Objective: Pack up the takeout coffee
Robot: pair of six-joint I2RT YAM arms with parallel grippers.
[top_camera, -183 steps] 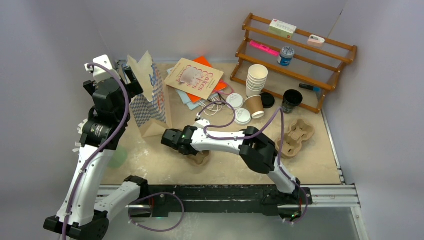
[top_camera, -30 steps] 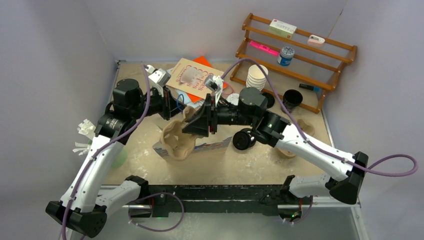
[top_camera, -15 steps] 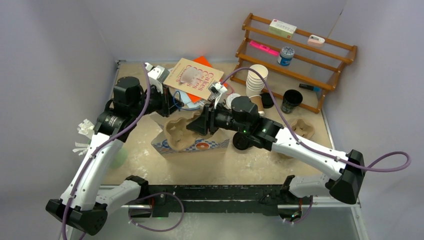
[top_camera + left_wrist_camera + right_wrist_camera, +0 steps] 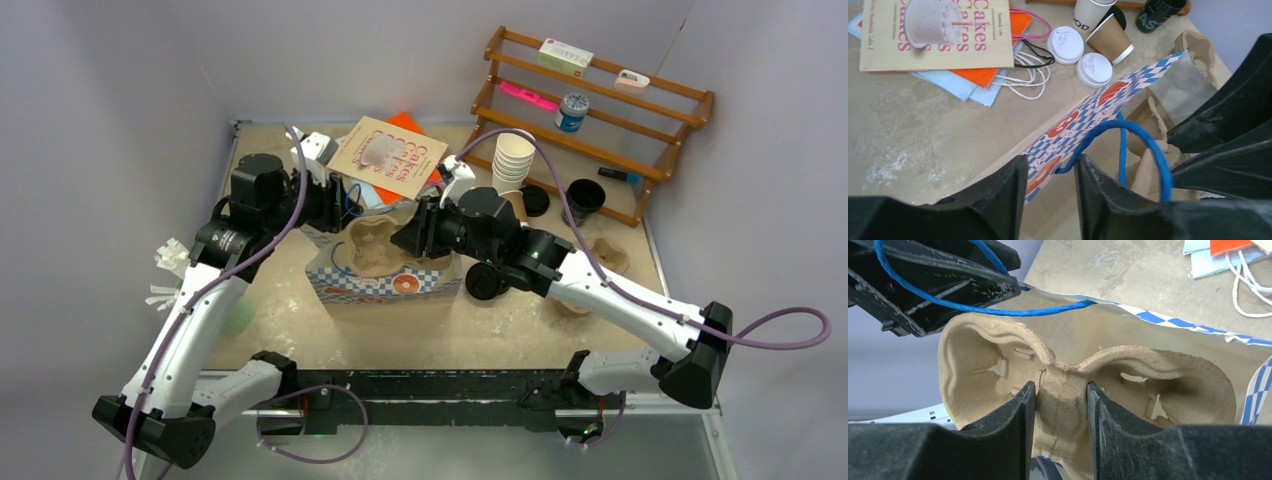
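1. Mid-table, the right end effector [image 4: 1060, 390] pinches the cardboard carrier [image 4: 973, 355] by its centre ridge inside the paper bag's [image 4: 385, 290] mouth. A wide lobe could snag the rim.
2. The left end effector's fingers are open around the bag's edge by the blue handle [image 4: 1143, 137]. A slip would collapse the mouth.
3. Toward the far edge, the left wrist view shows the brown cup [image 4: 1111, 39] tipped beside loose white lids [image 4: 1065, 45], half hidden from above. The black cup [image 4: 583, 200] stands near the far-right corner.
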